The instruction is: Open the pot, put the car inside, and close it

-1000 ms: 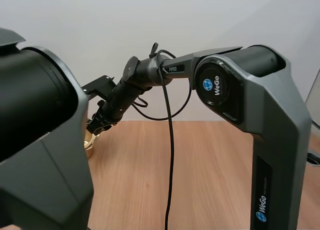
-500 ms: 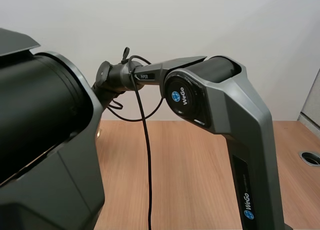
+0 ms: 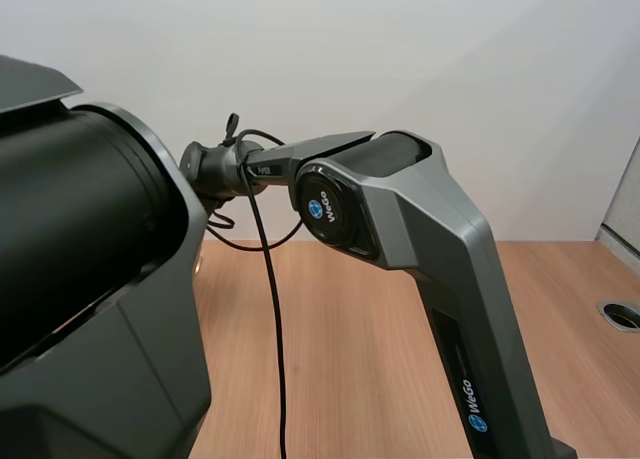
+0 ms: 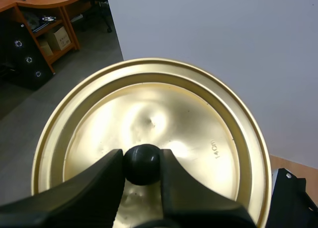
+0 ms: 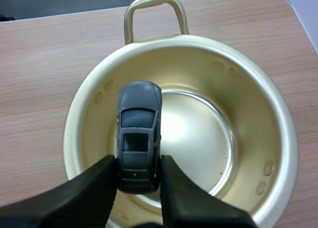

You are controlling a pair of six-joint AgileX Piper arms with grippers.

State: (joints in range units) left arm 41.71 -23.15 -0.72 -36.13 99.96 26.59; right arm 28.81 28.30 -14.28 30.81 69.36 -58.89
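Holding the gold lid [image 4: 198, 114] aloft in the left gripper [image 4: 141, 158], fingers clamping its black knob [image 4: 142, 164], leaving the pot [image 5: 258, 99] uncovered on the table [image 5: 44, 64]. Pinching the grey car [image 5: 139, 123] by its tail in the right gripper [image 5: 139, 163], hovering over the pot's mouth (seemingly ready for release). Stretching the right arm [image 3: 400, 209] forward and leftward.

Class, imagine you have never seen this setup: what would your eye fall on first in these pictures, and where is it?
First, the grey car, pinched in the right jaws over the open gold pot on the wooden table. Next, the gold lid, held up by its black knob in the left jaws.
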